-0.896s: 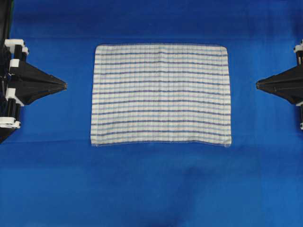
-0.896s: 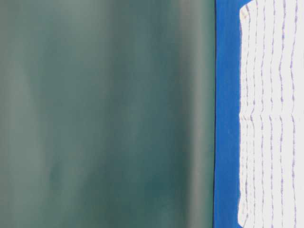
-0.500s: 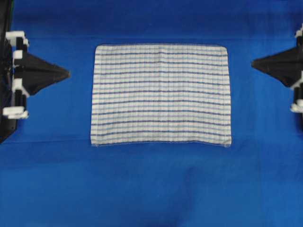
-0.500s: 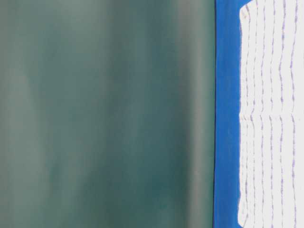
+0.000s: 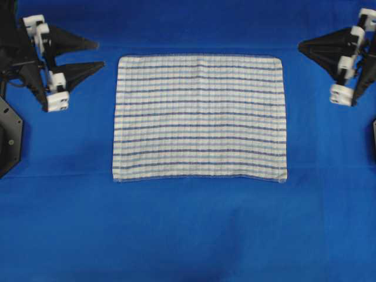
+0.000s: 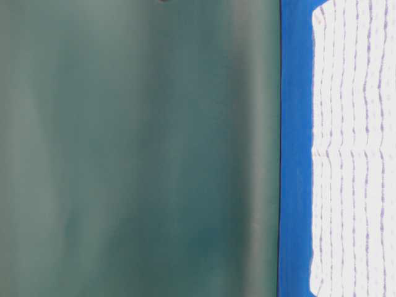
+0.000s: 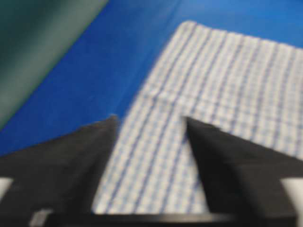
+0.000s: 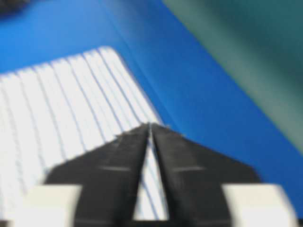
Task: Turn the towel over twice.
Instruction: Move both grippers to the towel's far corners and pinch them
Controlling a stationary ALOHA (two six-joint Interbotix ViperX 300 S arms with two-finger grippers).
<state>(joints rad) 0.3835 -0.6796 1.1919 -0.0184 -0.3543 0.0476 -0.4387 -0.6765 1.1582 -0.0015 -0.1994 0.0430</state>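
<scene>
The towel (image 5: 200, 117) lies flat on the blue table, white with thin dark-blue and light-blue stripes; it also shows in the table-level view (image 6: 352, 154). My left gripper (image 5: 100, 54) is open just off the towel's far left corner, nothing between its fingers. In the left wrist view the towel (image 7: 227, 80) spreads ahead of the open left gripper (image 7: 149, 117). My right gripper (image 5: 299, 47) is shut, hovering off the towel's far right corner, apart from it. In the right wrist view the right gripper (image 8: 150, 125) has its tips together above the towel (image 8: 57, 109) edge.
A plain blue covering (image 5: 188, 235) spans the whole table, with wide free room in front of the towel. A dull green backdrop (image 6: 136, 148) rises behind the table's far edge.
Both arms have swung from the towel's mid sides toward its far corners. The left gripper's jaws have opened; the right gripper's stay together.
</scene>
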